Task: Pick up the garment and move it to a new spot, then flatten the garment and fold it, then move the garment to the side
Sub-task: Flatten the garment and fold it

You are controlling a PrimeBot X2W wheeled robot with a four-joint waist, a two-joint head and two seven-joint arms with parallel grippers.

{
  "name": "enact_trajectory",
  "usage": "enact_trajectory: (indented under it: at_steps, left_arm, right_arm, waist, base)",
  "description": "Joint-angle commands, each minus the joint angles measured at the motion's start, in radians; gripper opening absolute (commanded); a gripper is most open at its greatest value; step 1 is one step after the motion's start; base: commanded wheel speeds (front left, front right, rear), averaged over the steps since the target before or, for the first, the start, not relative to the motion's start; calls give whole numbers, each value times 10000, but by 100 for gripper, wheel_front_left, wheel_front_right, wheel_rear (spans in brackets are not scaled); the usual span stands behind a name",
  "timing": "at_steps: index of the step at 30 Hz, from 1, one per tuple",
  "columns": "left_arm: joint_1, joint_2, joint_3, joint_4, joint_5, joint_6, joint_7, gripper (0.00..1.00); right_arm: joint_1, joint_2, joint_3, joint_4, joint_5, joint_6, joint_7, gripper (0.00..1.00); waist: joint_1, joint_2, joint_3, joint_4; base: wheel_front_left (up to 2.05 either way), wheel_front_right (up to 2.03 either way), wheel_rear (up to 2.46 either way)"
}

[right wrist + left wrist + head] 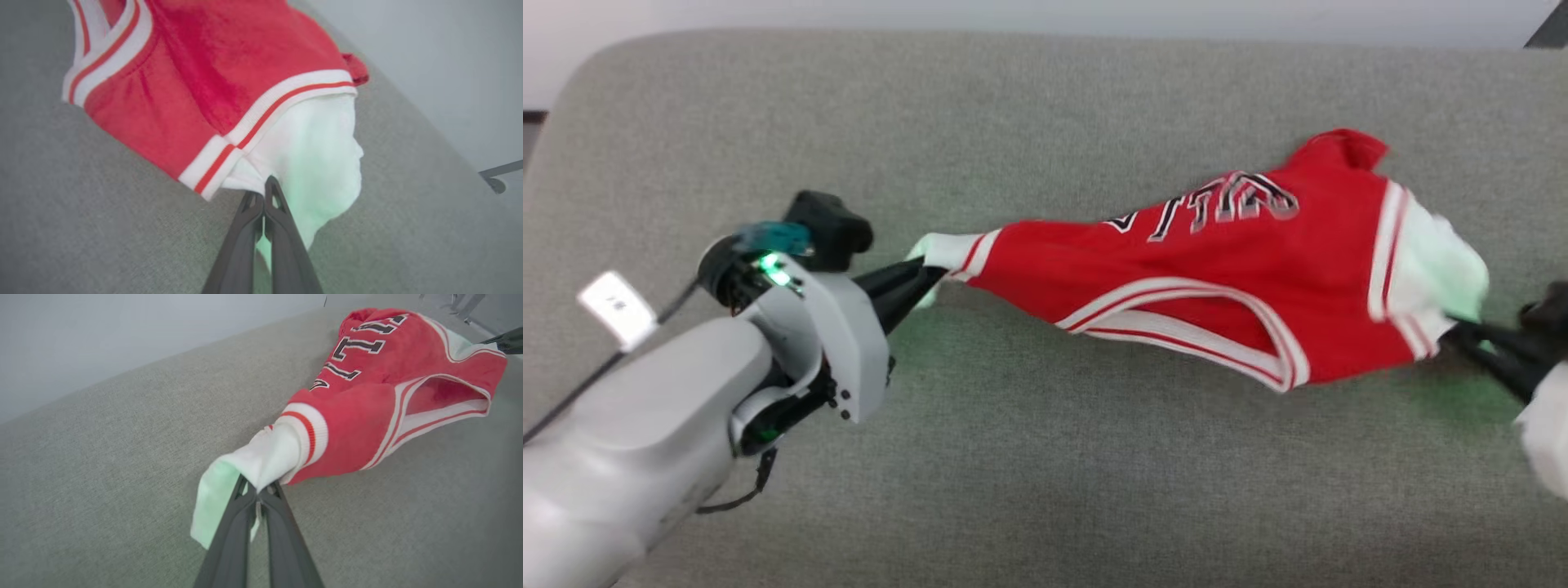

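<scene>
Flatten step: left end effector and right end effector each clenched on opposite ends of the garment, stretched apparently just above the grey surface; next, lower evenly, keeping tension.

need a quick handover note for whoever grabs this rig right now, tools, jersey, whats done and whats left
Left tool: shut on the jersey, at one white sleeve piece.
Right tool: shut on the other white sleeve piece.
The jersey is bunched and stretched between both tools over the grey padded surface, lettering up.
Done: both sleeves gripped.
Left: flatten, fold, move it aside.
</scene>
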Motion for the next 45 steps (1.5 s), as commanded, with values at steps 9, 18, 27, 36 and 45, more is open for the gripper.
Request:
enact_trajectory:
  at_steps: [9,18,27,36,45]
  left_arm:
    - [309,702,1031,-1642,-1676,30,-1385,0]
    - [-807,-339,2057,-380,-2800,31,-1461,0]
    - [-4199,-2243,2922,3272,-3186,28,-822,0]
    - [-7246,-3288,3835,5858,-2866,31,-1957,0]
    - [-5374,-2956,3443,4717,-3261,25,-1430,0]
  right_arm:
    - [803,-908,-2821,-1268,728,-21,-561,0]
    - [-360,698,-4684,-102,1745,-21,35,0]
    - [-4653,3119,-5236,2831,677,-21,982,0]
    - [-7892,4412,-6039,5387,-738,-21,-568,0]
    - [-6893,4108,-4845,5698,-518,-21,-962,0]
  waist:
    - [0,0,-243,-10]
    - [0,0,620,-142]
    - [0,0,1771,-260]
    - [0,0,1713,-308]
    - [0,0,1094,-237]
  base:
    - [0,0,0]
    - [0,0,0]
    - [0,0,0]
    - [0,0,0]
    - [0,0,0]
